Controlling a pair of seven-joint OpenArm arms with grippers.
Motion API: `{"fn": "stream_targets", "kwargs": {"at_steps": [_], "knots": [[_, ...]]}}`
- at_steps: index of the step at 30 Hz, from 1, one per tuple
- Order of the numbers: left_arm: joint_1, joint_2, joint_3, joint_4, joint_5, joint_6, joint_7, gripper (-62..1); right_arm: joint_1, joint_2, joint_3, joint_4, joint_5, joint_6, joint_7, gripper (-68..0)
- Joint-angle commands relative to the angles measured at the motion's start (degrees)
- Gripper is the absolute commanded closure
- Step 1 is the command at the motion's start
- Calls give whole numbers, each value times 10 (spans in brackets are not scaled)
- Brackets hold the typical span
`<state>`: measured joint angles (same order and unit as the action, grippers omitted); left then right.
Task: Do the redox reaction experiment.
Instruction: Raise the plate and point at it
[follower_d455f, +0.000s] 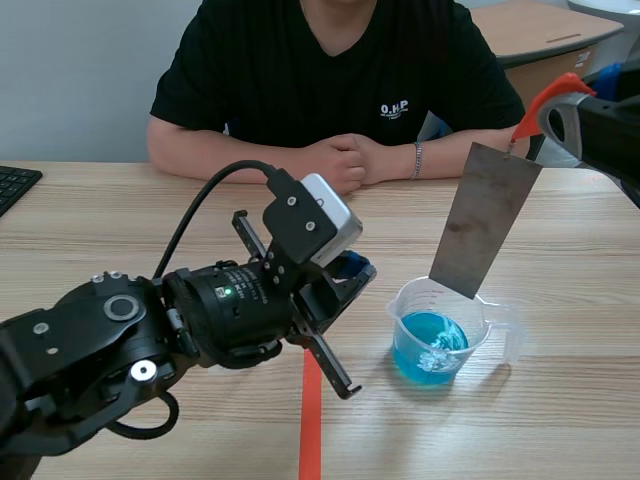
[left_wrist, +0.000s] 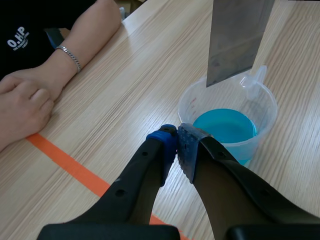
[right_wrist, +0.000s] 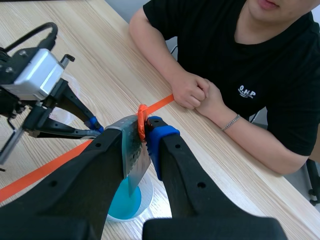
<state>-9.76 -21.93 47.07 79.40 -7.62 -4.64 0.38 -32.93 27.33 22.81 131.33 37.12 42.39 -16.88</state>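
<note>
Scene view: my left gripper (follower_d455f: 352, 272) is low over the table (follower_d455f: 120, 230), clenched on nothing, just beside the beaker (follower_d455f: 405, 303). The beaker stands on the wood, with blue liquid (follower_d455f: 428, 345) in its bottom. My right gripper (follower_d455f: 572, 120) is raised at the far right and grasps an orange-red clip at the top of a grey plate (follower_d455f: 485, 220). The plate hangs tilted, its lower corner over the beaker's rim. A strip of tape (follower_d455f: 312, 420) runs along the table near the beaker. A person (follower_d455f: 330, 60) sits across from me with hands clasped on the table. A keyboard (follower_d455f: 14, 186) shows at the left edge.

Left wrist view: my two pads meet with nothing between them. The beaker is just ahead of them. The plate's lower edge hangs above the liquid and is not in it.

Right wrist view: my fingers are pressed on the clip, above the plate's top edge. The plate hangs down over the beaker, and the liquid shows beneath its tip. My left gripper moves beside the beaker.
</note>
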Motion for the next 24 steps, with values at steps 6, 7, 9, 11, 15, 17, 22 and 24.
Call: {"fn": "stream_targets", "kwargs": {"at_steps": [6, 7, 9, 11, 15, 17, 22, 24], "knots": [[-29, 42, 0, -38, 9, -2, -10, -46, 3, 8, 0, 13, 7, 3, 10, -15], [-32, 47, 0, -43, 11, -2, -9, -46, 3, 8, 0, 13, 7, 3, 10, -15], [-38, 57, 0, -53, 11, -2, -9, -46, 3, 8, 0, 13, 7, 3, 10, -15], [-43, 65, 1, -60, 13, -2, -9, -46, 3, 8, 0, 13, 7, 3, 11, -15], [-56, 79, 12, -75, 13, -2, -6, -46, 3, 8, 0, 13, 7, 3, 12, -15], [-59, 85, 19, -83, 13, -2, -5, -46, 3, 8, 0, 13, 7, 3, 12, -15], [-65, 97, 32, -97, 15, -2, -5, -46, 3, 8, 0, 13, 7, 3, 12, -15], [-66, 99, 32, -97, 15, -2, -5, -46, 3, 8, 0, 13, 7, 3, 12, -15]]}}
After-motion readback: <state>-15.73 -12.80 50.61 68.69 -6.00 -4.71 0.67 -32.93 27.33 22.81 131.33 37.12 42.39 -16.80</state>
